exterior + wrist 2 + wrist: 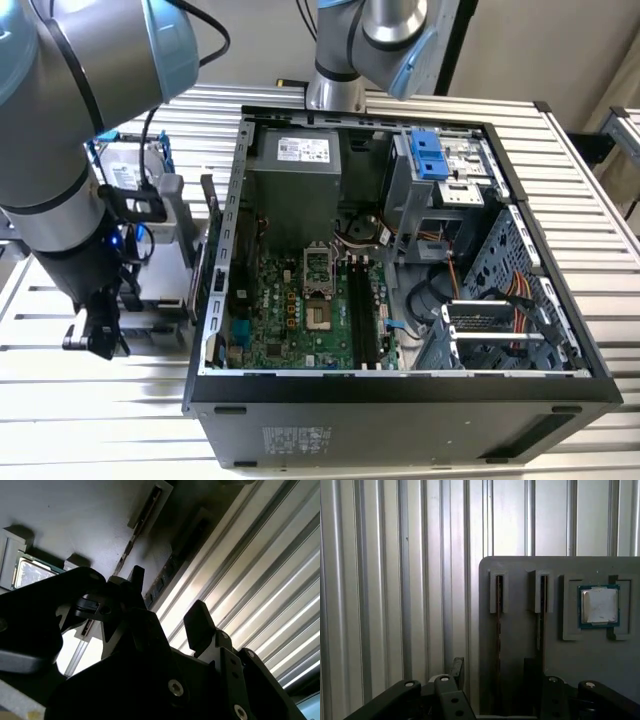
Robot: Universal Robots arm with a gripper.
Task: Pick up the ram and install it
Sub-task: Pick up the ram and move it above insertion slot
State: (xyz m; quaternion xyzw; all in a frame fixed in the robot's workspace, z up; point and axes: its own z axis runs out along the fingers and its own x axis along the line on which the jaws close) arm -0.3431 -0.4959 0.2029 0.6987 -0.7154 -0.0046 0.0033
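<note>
Hand (494, 665) fingers apart, ram (499, 630) thin, dark, edge-on, apparently slotted upright

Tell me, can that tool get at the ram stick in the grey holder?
Likely yes: the tool is open over the ram, jaws either side of its slot in the grey holder, nothing between.

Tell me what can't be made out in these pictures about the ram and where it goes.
1. Ram faces: the first wrist view sees it edge-on in the grey holder, so its chips are hidden.
2. The ram's near end: covered by the claw in the same view.
3. Motherboard memory slots: the latch positions are too small to tell in the exterior view.
</note>
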